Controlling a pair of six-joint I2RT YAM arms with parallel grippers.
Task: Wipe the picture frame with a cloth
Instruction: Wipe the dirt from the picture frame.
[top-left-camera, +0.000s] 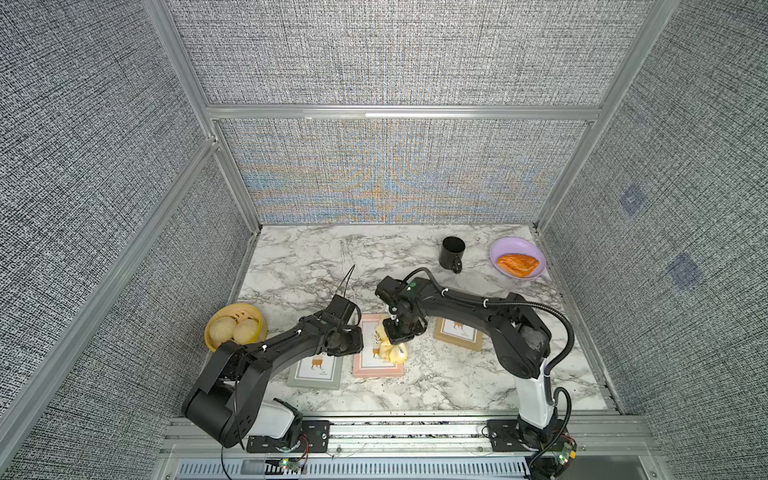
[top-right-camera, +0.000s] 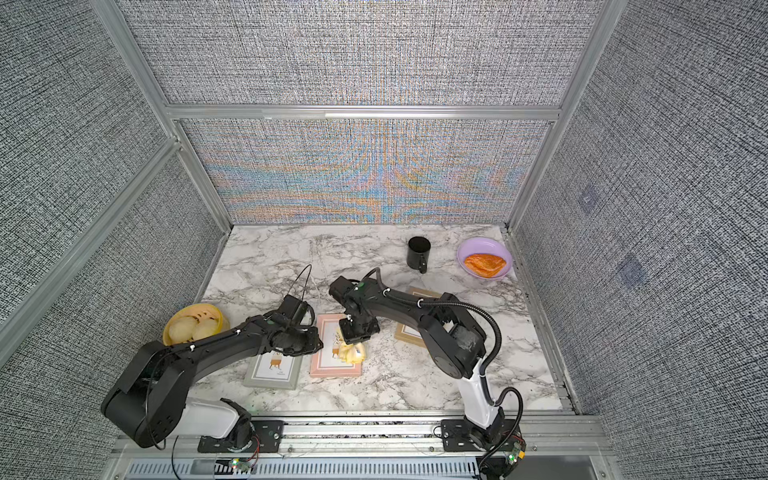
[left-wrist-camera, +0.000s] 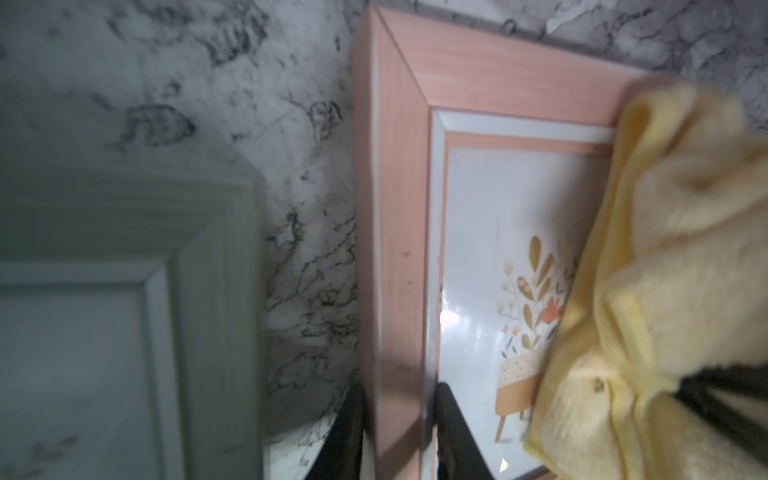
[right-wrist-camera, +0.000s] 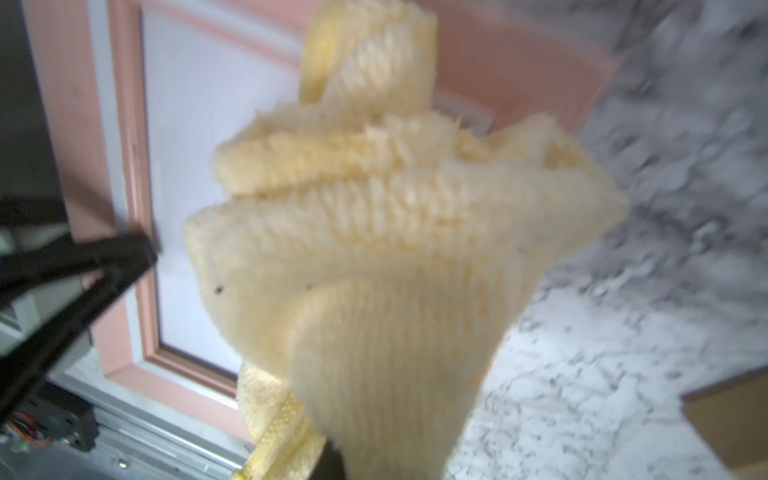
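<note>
Marble table (top-left-camera: 436, 386): the frames lie flat across the lower middle in both top views. The pink picture frame (top-left-camera: 376, 369) is the one in work, with a grey frame (top-left-camera: 316, 374) just beside it at left.

Cloth (top-left-camera: 392, 352): pale yellow and bunched, hanging over the right half of the pink frame's glass and apparently resting on it.

Right gripper (top-left-camera: 397, 337): jaws fully closed, pinching the top of the cloth.

Left gripper (left-wrist-camera: 399, 440): jaws narrowly parted and clamped across the pink frame's side rail, one finger outside it and one on the glass.

Advice: hold that brace firm. Press down until the bunch flattens, then sweep toward the uncovered left half of the glass. Stop short of the left fingers, since heavy drag would likely skew the frame.
</note>
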